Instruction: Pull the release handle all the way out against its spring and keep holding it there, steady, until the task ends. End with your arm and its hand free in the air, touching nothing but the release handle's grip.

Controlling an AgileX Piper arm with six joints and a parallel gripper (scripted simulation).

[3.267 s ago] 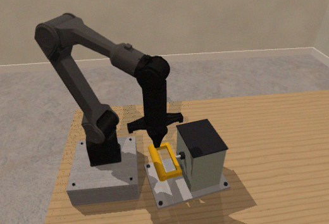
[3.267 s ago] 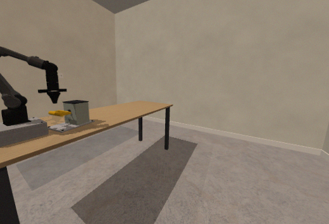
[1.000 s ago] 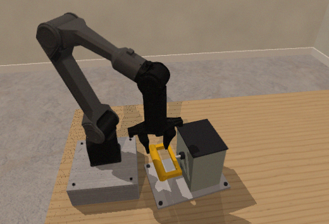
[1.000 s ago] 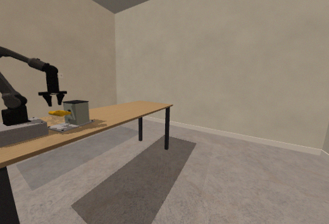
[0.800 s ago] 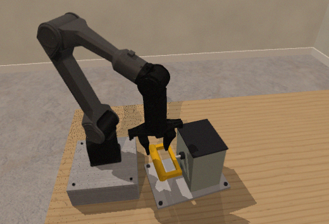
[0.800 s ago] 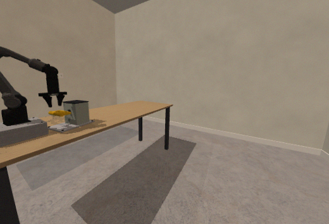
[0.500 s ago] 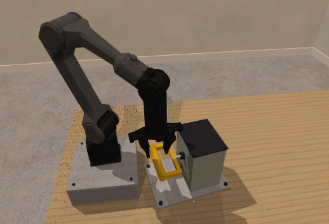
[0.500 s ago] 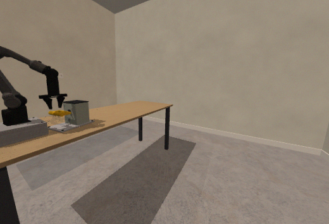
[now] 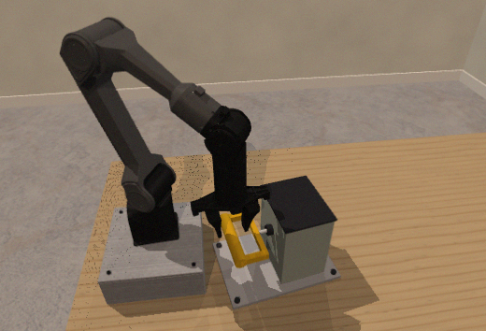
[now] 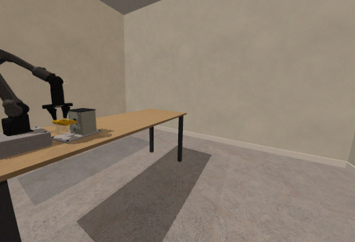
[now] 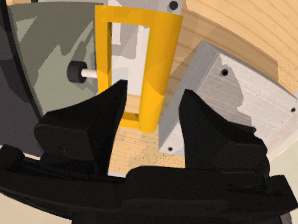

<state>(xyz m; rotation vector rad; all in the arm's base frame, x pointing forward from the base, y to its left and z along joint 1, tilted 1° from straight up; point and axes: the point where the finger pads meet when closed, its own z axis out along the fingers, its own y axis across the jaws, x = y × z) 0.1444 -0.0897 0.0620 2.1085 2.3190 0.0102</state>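
Observation:
The yellow loop-shaped release handle (image 9: 244,242) lies flat over a grey baseplate (image 9: 276,275). A short white rod (image 9: 268,231) joins it to a grey housing with a black top (image 9: 299,225). My gripper (image 9: 232,225) points straight down over the handle's end nearest the arm base, and it is open and empty. In the wrist view the two dark fingers stand on either side of the handle's near end bar (image 11: 136,119), with the housing (image 11: 47,56) to the left. In the side view the fingertips (image 10: 58,113) sit just above the handle (image 10: 63,122).
The arm stands on a grey block (image 9: 151,256) right beside the baseplate, on a long wooden table (image 10: 112,126). The housing (image 10: 82,120) rises close beside the gripper. The table's left edge lies just beyond the block.

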